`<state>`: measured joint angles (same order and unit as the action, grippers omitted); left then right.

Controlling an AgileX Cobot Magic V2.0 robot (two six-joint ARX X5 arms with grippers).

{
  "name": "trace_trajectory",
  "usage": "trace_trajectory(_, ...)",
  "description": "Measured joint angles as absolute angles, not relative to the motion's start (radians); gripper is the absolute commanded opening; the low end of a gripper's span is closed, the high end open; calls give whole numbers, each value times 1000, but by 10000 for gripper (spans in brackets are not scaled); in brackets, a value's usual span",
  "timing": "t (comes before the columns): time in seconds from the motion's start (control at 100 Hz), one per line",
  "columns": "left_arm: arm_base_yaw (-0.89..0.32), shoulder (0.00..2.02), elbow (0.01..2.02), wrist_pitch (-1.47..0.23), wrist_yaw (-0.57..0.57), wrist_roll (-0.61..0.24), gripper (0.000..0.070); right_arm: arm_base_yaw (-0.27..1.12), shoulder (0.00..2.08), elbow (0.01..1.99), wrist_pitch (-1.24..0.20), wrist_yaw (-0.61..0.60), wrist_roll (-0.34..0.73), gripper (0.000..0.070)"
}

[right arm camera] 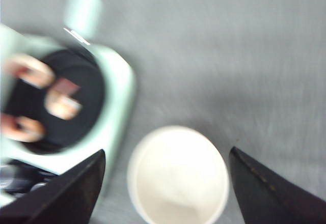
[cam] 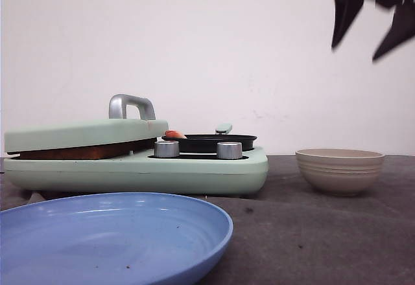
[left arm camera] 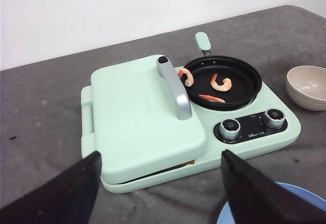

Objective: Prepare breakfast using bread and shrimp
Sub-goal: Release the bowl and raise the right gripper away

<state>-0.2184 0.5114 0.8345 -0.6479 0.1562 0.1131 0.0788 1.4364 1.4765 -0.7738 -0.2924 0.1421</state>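
Note:
A mint-green breakfast maker (cam: 142, 168) has its left lid (left arm camera: 137, 112) shut. The bread shows only as a brown edge under that lid (cam: 84, 150), and as a sliver in the left wrist view (left arm camera: 186, 163). Three orange-pink shrimp (left arm camera: 221, 83) lie in the black pan (left arm camera: 239, 71); one peeks over the rim in the front view (cam: 174, 133), and they show blurred in the right wrist view (right arm camera: 63, 104). My left gripper (left arm camera: 160, 154) is open and empty, in front of the maker. My right gripper (cam: 356, 52) is open and empty, high above the beige bowl (right arm camera: 178, 178).
The beige bowl (cam: 340, 170) stands right of the maker and looks empty. A blue plate (cam: 110, 236) lies in front of the maker. Two silver knobs (cam: 166, 149) sit on the maker's front. The lid has a silver handle (left arm camera: 175, 91). The tabletop is dark grey cloth.

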Motion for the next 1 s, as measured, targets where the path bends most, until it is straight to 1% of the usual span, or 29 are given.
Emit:
trace_trajectory(0.14, -218, 511, 834, -648, 156, 104, 391, 87, 1320, 1477, -773, -317, 109, 481)
trace_trajectory(0.26, -218, 511, 834, -648, 156, 93, 390, 101, 1274, 1477, -773, -365, 101, 478)
trace_trajectory(0.31, -218, 511, 834, -648, 156, 91, 390, 112, 1264, 1469, -768, -386, 100, 457)
trace_trajectory(0.38, -218, 511, 834, -648, 156, 89, 387, 138, 1246, 1436, -755, -390, 100, 374)
trace_trajectory(0.42, -218, 511, 834, -648, 156, 86, 379, 158, 1234, 1408, -742, -391, 100, 305)
trace_trajectory(0.46, -218, 511, 834, -648, 156, 82, 347, 179, 1220, 1377, -723, -392, 100, 222)
trace_trajectory(0.49, -218, 511, 834, -648, 156, 78, 289, 195, 1209, 1352, -704, -393, 100, 158)
trace_trajectory(0.5, -218, 511, 834, -648, 156, 78, 279, 200, 1206, 1344, -698, -393, 99, 135)
trace_trajectory(0.54, -218, 511, 834, -648, 156, 75, 181, 220, 1190, 1307, -671, -393, 93, 48)
trace_trajectory(0.56, -218, 511, 834, -648, 156, 74, 147, 228, 1182, 1287, -658, -392, 92, 13)
trace_trajectory(0.57, -218, 511, 834, -648, 156, 73, 112, 233, 1177, 1277, -651, -392, 90, 0)
trace_trajectory(0.58, -218, 511, 834, -648, 156, 72, 102, 237, 1173, 1267, -645, -392, 89, 0)
trace_trajectory(0.6, -218, 511, 834, -648, 156, 69, 44, 245, 1163, 1246, -632, -392, 85, 0)
trace_trajectory(0.62, -218, 511, 834, -648, 156, 67, 5, 253, 1152, 1224, -619, -392, 84, 0)
trace_trajectory(0.63, -218, 511, 834, -648, 156, 67, 0, 257, 1147, 1213, -612, -392, 83, 0)
trace_trajectory(0.9, -218, 511, 834, -645, 156, 43, 0, 321, 999, 961, -436, -390, 78, 0)
trace_trajectory(1.0, -218, 511, 832, -606, 157, 32, 0, 336, 940, 884, -371, -385, 78, 0)
